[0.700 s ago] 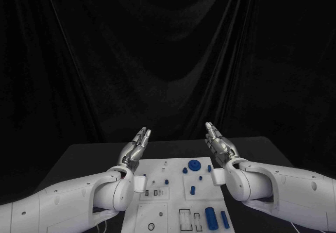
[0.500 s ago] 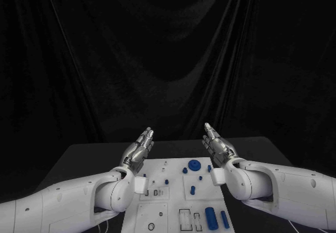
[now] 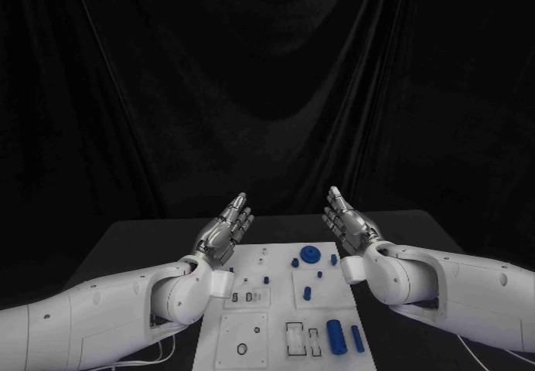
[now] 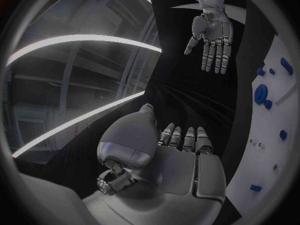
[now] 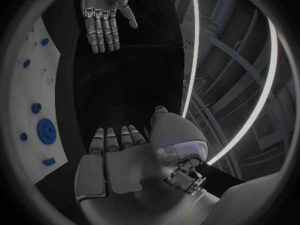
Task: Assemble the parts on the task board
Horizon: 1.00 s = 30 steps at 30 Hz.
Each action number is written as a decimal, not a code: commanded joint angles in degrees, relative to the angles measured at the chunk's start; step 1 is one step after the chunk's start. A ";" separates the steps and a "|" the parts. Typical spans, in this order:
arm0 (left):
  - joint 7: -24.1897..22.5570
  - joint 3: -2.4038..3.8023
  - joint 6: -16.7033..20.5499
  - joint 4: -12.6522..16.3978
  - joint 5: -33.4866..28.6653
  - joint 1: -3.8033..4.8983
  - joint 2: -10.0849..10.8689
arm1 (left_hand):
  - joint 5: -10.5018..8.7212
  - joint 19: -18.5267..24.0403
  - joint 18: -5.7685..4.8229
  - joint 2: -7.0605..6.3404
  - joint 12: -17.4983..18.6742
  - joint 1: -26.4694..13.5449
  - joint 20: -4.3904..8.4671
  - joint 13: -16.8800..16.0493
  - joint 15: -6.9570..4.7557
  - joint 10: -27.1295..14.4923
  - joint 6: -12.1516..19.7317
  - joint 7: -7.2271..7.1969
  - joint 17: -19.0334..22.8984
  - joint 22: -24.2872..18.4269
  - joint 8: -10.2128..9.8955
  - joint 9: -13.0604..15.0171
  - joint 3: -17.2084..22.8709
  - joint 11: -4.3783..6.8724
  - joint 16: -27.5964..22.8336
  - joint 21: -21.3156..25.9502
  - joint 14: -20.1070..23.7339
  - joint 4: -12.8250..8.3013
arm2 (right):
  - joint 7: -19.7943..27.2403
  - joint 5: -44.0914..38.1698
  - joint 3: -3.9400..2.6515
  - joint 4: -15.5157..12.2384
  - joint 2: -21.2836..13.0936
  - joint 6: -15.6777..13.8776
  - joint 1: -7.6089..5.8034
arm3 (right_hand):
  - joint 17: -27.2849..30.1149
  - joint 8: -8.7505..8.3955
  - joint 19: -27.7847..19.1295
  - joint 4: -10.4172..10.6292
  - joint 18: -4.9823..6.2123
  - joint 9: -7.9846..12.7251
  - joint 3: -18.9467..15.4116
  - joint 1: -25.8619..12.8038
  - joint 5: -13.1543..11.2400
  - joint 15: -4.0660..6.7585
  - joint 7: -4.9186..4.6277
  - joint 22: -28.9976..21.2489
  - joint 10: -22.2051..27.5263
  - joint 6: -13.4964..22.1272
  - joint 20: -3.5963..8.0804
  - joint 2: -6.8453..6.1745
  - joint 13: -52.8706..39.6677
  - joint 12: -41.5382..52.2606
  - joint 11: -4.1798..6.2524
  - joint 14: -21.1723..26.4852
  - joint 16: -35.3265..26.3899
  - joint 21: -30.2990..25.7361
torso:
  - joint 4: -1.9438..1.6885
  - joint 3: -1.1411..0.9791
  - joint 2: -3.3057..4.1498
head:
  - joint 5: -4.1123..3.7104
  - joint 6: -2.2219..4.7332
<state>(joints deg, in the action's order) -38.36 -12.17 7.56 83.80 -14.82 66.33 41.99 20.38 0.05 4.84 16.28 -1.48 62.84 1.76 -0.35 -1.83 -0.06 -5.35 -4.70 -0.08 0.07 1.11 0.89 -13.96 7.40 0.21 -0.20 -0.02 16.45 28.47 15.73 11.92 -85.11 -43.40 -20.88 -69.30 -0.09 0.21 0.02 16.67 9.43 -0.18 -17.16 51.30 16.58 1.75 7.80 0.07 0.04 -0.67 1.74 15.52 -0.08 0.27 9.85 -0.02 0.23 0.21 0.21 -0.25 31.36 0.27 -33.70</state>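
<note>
Both the left hand (image 3: pixel 224 229) and right hand (image 3: pixel 348 225) hover empty with fingers extended above the far end of the white board (image 3: pixel 273 309), mid-worktop, likely poised before choosing among its blue parts (image 3: pixel 309 253).

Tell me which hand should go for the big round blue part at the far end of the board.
Probably the right hand: the round blue part lies right of the task board's middle, nearer it than the left hand. Both hover open, holding nothing.
</note>
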 commanded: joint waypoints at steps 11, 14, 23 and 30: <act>-5.17 0.05 -4.51 -0.25 5.45 0.12 1.74 | 4.73 -0.05 -0.07 0.22 -0.31 3.84 3.62 -0.04 -4.33 0.02 -0.59 1.68 0.08 -0.07 -0.14 0.09 1.55 -2.14 -0.21 0.20 0.02 0.30 | -5.27 -23.91 -0.04 2.11 -1.33 6.10 -0.30 | 0.09 0.75 -0.02 -1.95 0.48 -0.29 1.13 8.28 6.19 -0.89 -5.93 -0.07 -0.04 -0.70 -6.83 -1.63 0.08 -0.27 -7.24 0.02 -0.23 -0.21 | -0.03 0.03 0.01 | 1.15 -3.88; -4.99 0.05 -4.70 0.05 6.34 0.12 2.26 | 5.18 -0.05 -0.16 0.24 -0.28 4.26 3.27 -0.04 -3.87 0.02 -0.69 1.94 0.08 -0.07 -0.12 0.10 1.76 -2.47 -0.21 0.20 0.02 0.31 | -7.62 -28.82 -0.04 2.16 -1.70 5.83 -0.75 | 0.09 2.08 -0.02 -3.05 -0.36 -0.83 1.89 11.38 8.18 -4.46 -7.87 -0.07 -0.04 -2.92 -9.45 -2.10 0.08 -0.27 -8.46 0.02 -0.23 -0.21 | -0.16 0.05 0.18 | 1.55 -4.51; -5.45 0.05 -3.99 1.01 8.54 0.15 4.49 | 5.91 -0.05 0.30 0.02 -0.30 5.75 1.18 -0.04 -2.38 0.03 -1.25 2.66 0.08 -0.07 -0.03 0.18 2.06 -3.29 -0.21 0.20 0.02 0.31 | -16.58 -49.63 -0.05 2.05 -3.42 7.16 -5.29 | 0.09 2.07 2.38 -10.10 0.39 -0.89 3.28 19.73 10.92 -11.70 -8.83 1.07 -0.04 -4.21 -17.14 -3.55 0.08 -0.27 -12.35 0.02 -0.23 1.57 | -0.31 0.59 1.93 | 1.25 -6.28; -7.72 0.06 -2.07 1.48 13.95 0.39 6.55 | 7.12 -0.05 2.52 -0.26 -0.54 7.36 -2.32 -0.10 -1.16 0.11 -2.15 3.27 0.08 -0.07 0.11 0.29 2.04 -4.05 -0.21 0.20 0.02 0.27 | -21.41 -63.83 -0.04 1.18 -4.35 8.35 -9.14 | -2.33 2.59 19.09 -14.26 -1.57 -1.21 4.99 23.56 9.00 -15.04 -10.52 4.50 -1.39 -7.27 -18.40 -4.12 -0.33 0.25 -17.12 -14.19 3.04 9.21 | -0.80 0.82 3.90 | 1.12 -8.05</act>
<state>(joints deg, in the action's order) -38.70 -12.17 4.39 85.03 -5.42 66.46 48.45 27.38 0.07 6.36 15.92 -1.88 69.93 -0.33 -0.39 -1.83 0.09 -7.38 -1.40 -0.05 0.08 1.11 1.15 -12.27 3.57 0.21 -0.20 -0.02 16.80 12.42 -35.28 11.88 -83.58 -47.62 -14.18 -78.16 -2.29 2.66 18.33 2.69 8.45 -1.39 -12.24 74.63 25.69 -13.06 -2.91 4.42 -1.25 -7.83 -16.64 11.35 -0.35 0.28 -6.78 -13.33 3.13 9.08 -0.26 0.39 34.02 1.46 -41.12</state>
